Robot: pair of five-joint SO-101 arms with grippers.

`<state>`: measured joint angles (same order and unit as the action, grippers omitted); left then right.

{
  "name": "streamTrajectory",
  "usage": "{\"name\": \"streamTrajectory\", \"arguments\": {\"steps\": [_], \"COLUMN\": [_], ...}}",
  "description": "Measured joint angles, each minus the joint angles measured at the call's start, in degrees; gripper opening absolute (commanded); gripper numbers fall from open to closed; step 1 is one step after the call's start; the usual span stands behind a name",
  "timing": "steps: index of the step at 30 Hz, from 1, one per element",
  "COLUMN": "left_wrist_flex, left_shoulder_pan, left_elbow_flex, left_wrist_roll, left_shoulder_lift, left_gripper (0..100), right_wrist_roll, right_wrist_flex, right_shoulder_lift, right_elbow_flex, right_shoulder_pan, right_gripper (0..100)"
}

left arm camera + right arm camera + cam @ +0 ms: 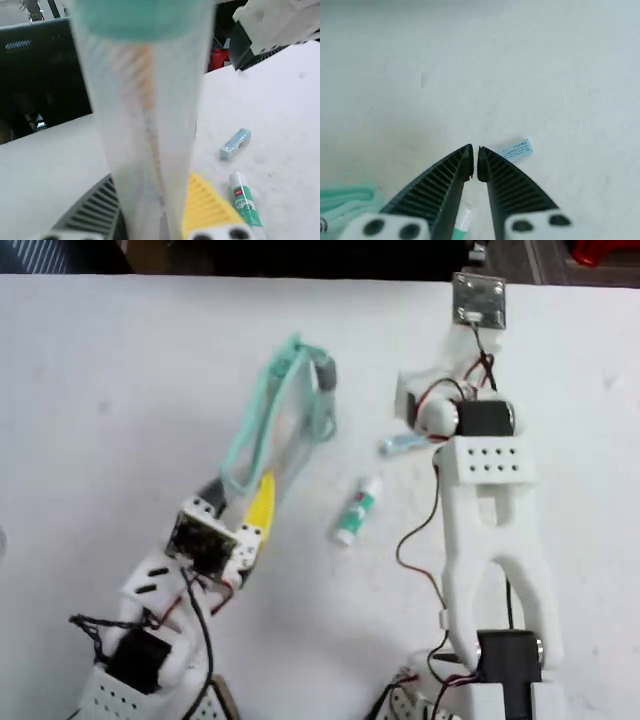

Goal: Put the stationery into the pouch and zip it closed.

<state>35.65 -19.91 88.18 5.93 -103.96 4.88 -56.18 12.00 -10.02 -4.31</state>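
The clear pouch [280,420] with teal edging lies tilted on the white table, and my left gripper [240,498] is shut on its near end between a grey and a yellow finger [262,502]. In the left wrist view the pouch [145,115] stands close up between those fingers, with a thin orange streak showing through it. A green-and-white glue stick [357,510] and a small pale-blue eraser [405,444] lie loose to the right of the pouch. My right gripper [475,162] hangs shut over the table, its tips beside the eraser [516,149], holding nothing.
The right arm [490,460] stretches up the right side of the table, its wrist above the eraser. The table's far edge runs along the back, with dark room beyond. Bare white table spreads to the left of the pouch.
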Motion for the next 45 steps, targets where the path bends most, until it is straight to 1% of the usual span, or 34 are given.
{"name": "streamTrajectory", "arguments": {"steps": [4, 8, 13, 17, 19, 21, 24, 27, 28, 30, 31, 33, 35, 37, 38, 40, 43, 45], "left_wrist_flex": [0.2, 4.9, 5.8, 5.9, 5.9, 5.9, 5.9, 5.2, 5.0, 4.3, 4.2, 4.1, 4.1, 4.3, 5.8, 10.5, 17.8, 19.7], "left_shoulder_pan": [-0.4, -3.0, -0.7, -0.4, -0.4, -0.4, 0.0, 0.2, 0.4, 0.7, 0.8, 0.8, 0.8, 0.8, 0.8, 0.7, 0.6, 0.4], "left_elbow_flex": [1.2, 1.1, 1.1, 1.1, 0.4, -2.9, -9.9, -15.3, -16.5, -17.2, -17.2, -17.2, -16.4, -14.9, -14.0, -13.4, -13.5, -11.8], "left_wrist_roll": [0.0, -0.2, -0.4, -0.4, -0.4, -1.3, -4.5, -4.9, -5.0, -5.2, -5.4, -5.4, -5.4, -5.5, -5.9, -7.5, -8.2, -8.3], "left_shoulder_lift": [0.0, 0.1, 0.0, 0.7, 3.8, 9.2, 20.7, 31.6, 33.8, 35.7, 35.8, 35.7, 34.5, 31.7, 30.0, 26.6, 17.6, 10.1], "left_gripper": [2, 2, 2, 2, 2, 2, 2, 2, 2, 4, 7, 17, 24, 23, 24, 24, 24, 24], "right_wrist_roll": [3.0, 4.7, 5.1, 6.3, 7.6, 7.9, 7.9, 7.9, 7.9, 8.2, 8.4, 8.4, 8.6, 8.6, 8.6, 8.6, 8.8, 10.0], "right_wrist_flex": [3.2, 3.3, 0.4, -4.4, -6.7, -7.6, -7.8, -7.8, -7.8, -7.8, -7.8, -7.1, -5.9, -4.5, -4.0, -3.9, -3.9, -3.7], "right_shoulder_lift": [-1.9, -7.8, -17.2, -24.4, -27.2, -28.9, -29.8, -29.9, -29.9, -30.2, -30.9, -33.1, -35.8, -38.4, -39.6, -40.4, -40.4, -40.4], "right_elbow_flex": [-0.7, 1.3, 9.3, 16.4, 18.5, 19.3, 19.4, 19.4, 19.4, 19.4, 19.5, 19.7, 19.8, 19.8, 19.8, 19.8, 19.8, 19.8], "right_shoulder_pan": [1.1, 1.8, 1.7, 1.6, 0.9, 0.1, -0.2, 0.4, 0.8, 1.8, 2.2, 2.2, 1.8, 1.5, 1.2, 0.4, -0.8, -0.7], "right_gripper": [1.9, 1.9, 1.9, 1.9, 1.9, 1.9, 1.9, 1.9, 2.9, 8.5, 12.5, 19.1, 22.4, 22.4, 22.4, 22.4, 22.6, 22.7]}}
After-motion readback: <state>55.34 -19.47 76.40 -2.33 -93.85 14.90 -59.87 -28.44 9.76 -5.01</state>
